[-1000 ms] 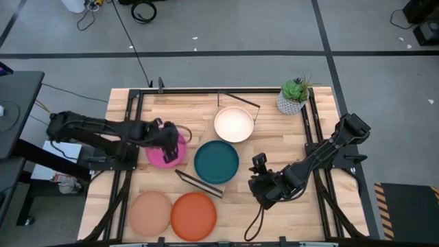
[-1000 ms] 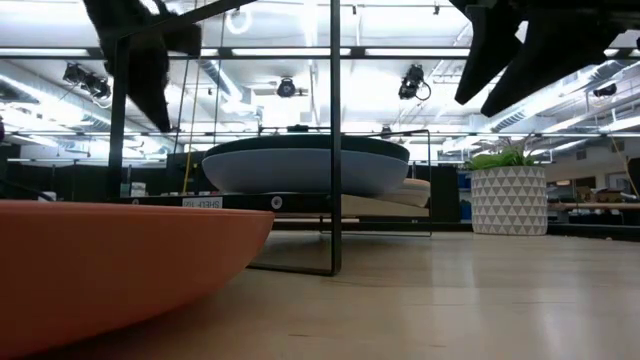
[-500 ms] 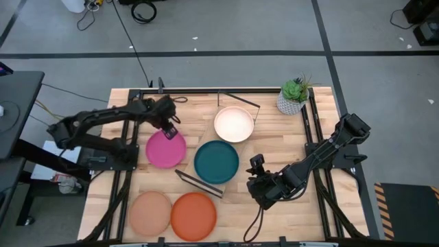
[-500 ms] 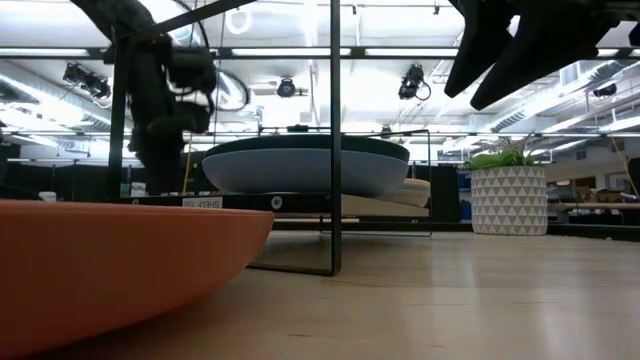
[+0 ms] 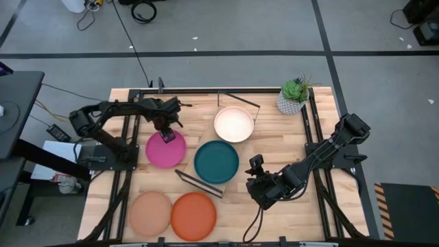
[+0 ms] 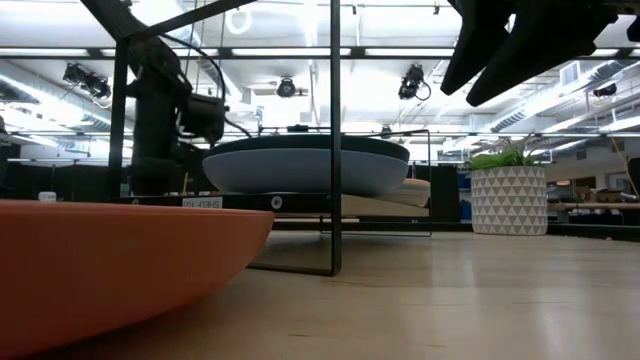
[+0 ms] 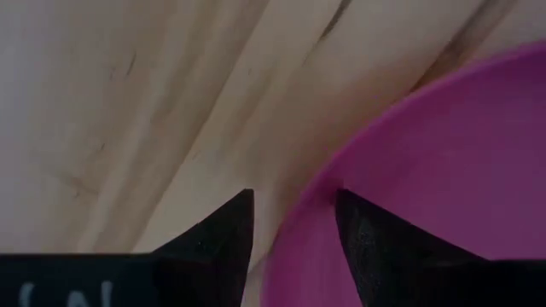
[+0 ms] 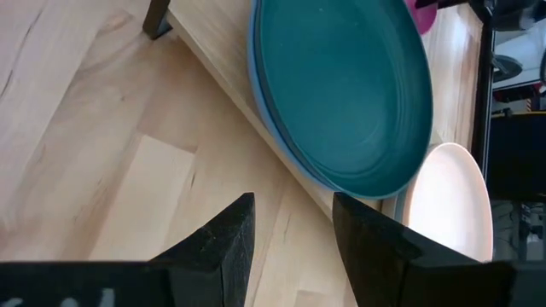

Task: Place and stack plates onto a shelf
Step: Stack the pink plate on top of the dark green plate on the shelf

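While the left tool (image 5: 167,135) sits at the far rim of the magenta plate (image 5: 165,150), its two dark fingers (image 7: 223,239) stand apart, one over bare wood and the other over the plate's smooth glossy lip, so the rim lies in the gap; contact cannot be confirmed. The table (image 5: 274,147) is pale slatted wood with visible grain. Beside this tool, the teal plate (image 5: 216,161), round with a raised rim, rests on a light blue plate (image 8: 277,128) on the shelf (image 5: 206,134), a light board on thin black legs; the cream plate (image 5: 234,124) sits just beyond it, near the black wire frame. The tan plate (image 5: 151,212) and orange plate (image 5: 193,215) lie touching at the near table edge, well apart from both tools. The right tool (image 5: 257,186) hovers over open wood just beside the teal plate, fingers (image 8: 226,243) apart, holding nothing. A potted plant (image 5: 293,96) occupies the far right corner.
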### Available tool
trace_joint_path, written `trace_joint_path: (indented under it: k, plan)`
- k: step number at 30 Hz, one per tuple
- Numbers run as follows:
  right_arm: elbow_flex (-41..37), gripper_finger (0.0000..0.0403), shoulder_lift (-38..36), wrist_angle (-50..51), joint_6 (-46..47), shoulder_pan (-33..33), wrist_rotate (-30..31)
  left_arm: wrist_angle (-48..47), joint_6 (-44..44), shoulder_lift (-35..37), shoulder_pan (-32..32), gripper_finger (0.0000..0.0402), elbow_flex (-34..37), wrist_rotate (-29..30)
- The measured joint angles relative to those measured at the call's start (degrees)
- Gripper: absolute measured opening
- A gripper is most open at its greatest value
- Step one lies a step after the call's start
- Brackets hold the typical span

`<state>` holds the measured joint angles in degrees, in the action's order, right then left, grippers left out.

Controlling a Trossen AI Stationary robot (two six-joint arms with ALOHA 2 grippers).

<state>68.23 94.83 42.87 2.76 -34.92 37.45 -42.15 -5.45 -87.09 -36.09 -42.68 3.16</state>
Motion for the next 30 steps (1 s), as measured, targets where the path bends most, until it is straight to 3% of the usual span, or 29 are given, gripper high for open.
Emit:
trace_joint_path:
  k: [4,9,11,16,21,26,30]
  plan:
    - [0.0,0.0164,0.0,0.01,0.02,0.16,-0.02,-0.21,-2.78,-1.2,0.28,0.014,-0.01,-0.06]
    - [0.0,0.0164,0.0,-0.04,0.07,0.63,-0.02,-4.18,-4.88,-0.88,0.21,0.0037,-1.61,-1.8]
    - [0.0,0.0164,0.0,-0.06,0.04,0.72,-0.04,-7.17,-5.54,-0.94,0.21,0.0017,-3.28,-2.6]
    - [0.02,0.0164,0.02,-0.15,0.48,0.85,-0.02,-12.71,-5.65,1.35,0.3,0.0017,-10.37,-2.98]
    - [0.02,0.0164,0.02,-0.01,0.51,0.83,-0.97,-20.17,-4.93,3.44,0.64,0.0016,-22.13,-4.43]
    - [0.02,0.0164,0.04,0.59,1.64,0.83,-1.29,-31.98,-4.64,3.52,2.02,0.0015,-35.24,-0.77]
    - [0.02,0.0164,0.04,0.92,2.22,0.83,-1.26,-32.49,-0.35,3.54,3.44,0.0015,-43.0,-4.28]
